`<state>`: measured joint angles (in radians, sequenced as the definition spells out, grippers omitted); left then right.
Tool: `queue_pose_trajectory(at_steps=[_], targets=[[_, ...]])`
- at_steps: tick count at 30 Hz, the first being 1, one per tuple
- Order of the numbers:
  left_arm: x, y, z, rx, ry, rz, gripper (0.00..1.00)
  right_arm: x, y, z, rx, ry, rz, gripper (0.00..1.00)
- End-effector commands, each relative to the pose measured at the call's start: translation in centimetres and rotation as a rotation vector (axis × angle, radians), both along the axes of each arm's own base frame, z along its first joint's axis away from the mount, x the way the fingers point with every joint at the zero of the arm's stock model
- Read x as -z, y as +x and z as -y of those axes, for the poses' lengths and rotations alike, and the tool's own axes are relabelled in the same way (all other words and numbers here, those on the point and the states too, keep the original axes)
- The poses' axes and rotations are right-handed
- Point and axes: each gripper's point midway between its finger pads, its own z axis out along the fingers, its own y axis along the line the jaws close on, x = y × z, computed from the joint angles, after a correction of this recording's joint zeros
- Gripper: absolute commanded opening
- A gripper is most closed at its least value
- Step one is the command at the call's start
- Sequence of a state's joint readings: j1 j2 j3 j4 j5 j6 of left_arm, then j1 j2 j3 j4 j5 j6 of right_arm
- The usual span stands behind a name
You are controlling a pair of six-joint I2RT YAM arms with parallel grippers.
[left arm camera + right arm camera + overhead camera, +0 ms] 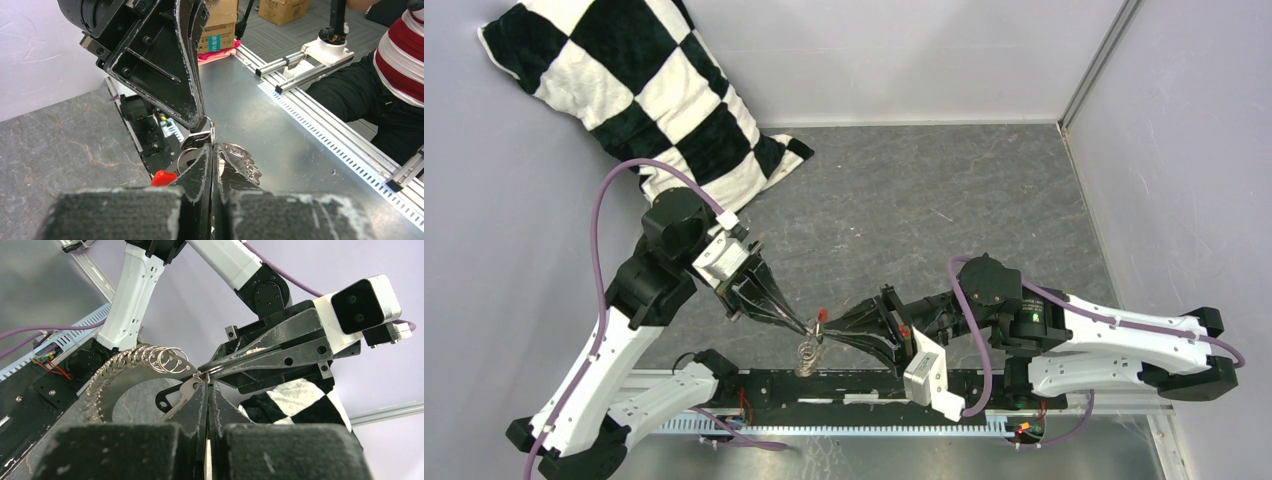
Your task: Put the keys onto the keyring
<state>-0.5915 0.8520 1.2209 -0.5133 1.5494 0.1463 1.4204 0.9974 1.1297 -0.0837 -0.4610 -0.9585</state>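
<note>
Both grippers meet tip to tip above the table's near edge. My left gripper and right gripper are each shut on the thin wire of the keyring, which hangs between them with several silvery pieces and a red tag. In the left wrist view my fingers pinch the ring wire, with the pieces to the right and the tag to the left. In the right wrist view a silvery key and a black holed piece hang at the ring beside my right gripper. No loose key shows.
A black-and-white checkered pillow lies at the far left against the wall. A black rail with the arm bases runs along the near edge, below the hanging ring. White walls close the left, back and right sides. A seated person is beyond the table.
</note>
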Motion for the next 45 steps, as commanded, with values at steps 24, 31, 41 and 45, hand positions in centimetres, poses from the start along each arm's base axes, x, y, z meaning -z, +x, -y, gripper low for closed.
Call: queue_pose_trajectory(at_steps=[24,31,41,45], targets=[[-0.5,-1.6,-1.0,0.089,-0.012,0.0,0.02,-2.8,0.6,1.4,0.054,0.069,0.024,0.01],[-0.5,-1.6,-1.0,0.09,-0.013,0.002,0.02,-2.2,0.1,1.1,0.02,0.043,0.027,0.01],[-0.4,-1.6,-1.0,0.09,-0.01,-0.001,0.02,-2.9,-0.5,1.2,-0.01,0.057,0.021,0.01],[-0.4,-1.6,-1.0,0.089,-0.008,-0.002,0.02,-3.0,-0.5,1.0,-0.011,0.063,0.018,0.01]])
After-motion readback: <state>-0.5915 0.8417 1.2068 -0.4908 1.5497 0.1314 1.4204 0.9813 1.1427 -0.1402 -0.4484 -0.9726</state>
